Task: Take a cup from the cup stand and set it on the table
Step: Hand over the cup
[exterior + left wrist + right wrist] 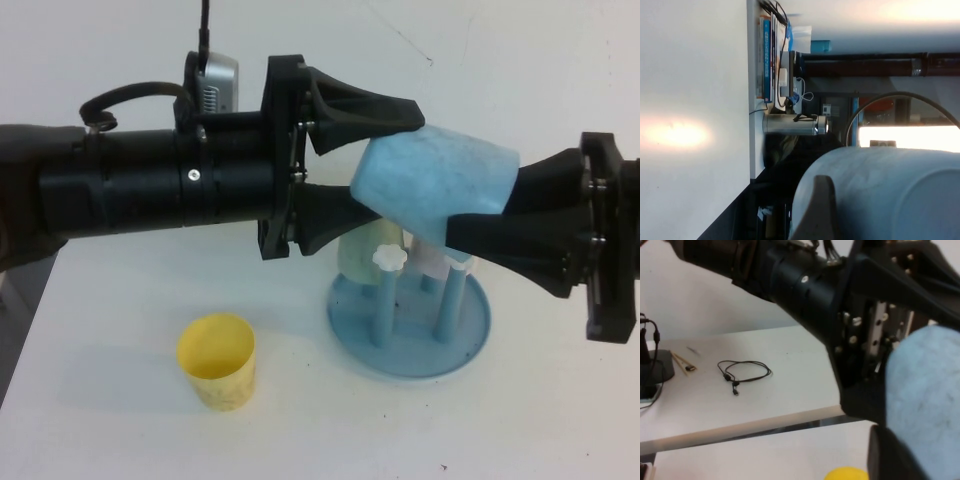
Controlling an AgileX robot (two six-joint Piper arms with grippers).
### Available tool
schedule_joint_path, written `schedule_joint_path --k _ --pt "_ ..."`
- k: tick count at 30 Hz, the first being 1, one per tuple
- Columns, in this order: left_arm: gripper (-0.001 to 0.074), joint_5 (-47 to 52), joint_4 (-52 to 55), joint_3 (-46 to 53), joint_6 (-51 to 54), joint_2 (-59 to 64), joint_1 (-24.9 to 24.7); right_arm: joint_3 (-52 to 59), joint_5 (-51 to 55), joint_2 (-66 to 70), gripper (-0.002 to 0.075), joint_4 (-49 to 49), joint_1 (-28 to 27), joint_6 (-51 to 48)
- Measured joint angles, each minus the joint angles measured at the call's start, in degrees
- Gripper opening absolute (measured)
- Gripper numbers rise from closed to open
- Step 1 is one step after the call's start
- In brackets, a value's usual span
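I am holding the light blue speckled cup (435, 185) on its side in the air just above the cup stand (410, 330), toward the table's (120, 420) right edge, its long axis running left to right between both tools. My left gripper (375, 165) is pinching its narrow end while my right gripper (480, 215) is still closing on its wider end, and bare tabletop is lying below and nearer me, beside the yellow cup (217, 360).

Light blue cup (435, 182) lying sideways above the cup stand (410, 318), clamped at its closed end between the left gripper (385, 165) jaws, with the right gripper closing on its rim end. Yellow cup (217, 361) stands on the table (120, 420), well below the left jaws.
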Motion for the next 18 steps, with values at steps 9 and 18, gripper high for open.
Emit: schedule_joint_path --k 9,18 --pt "0.0571 -1.83 -1.84 -0.11 2.27 0.00 0.36 -2.08 -3.60 0.36 0.0080 -0.38 3.18 2.17" --pt "0.0566 -1.93 -2.37 -0.20 6.51 0.00 0.49 -2.17 -4.99 0.36 0.0044 -0.84 3.18 3.01"
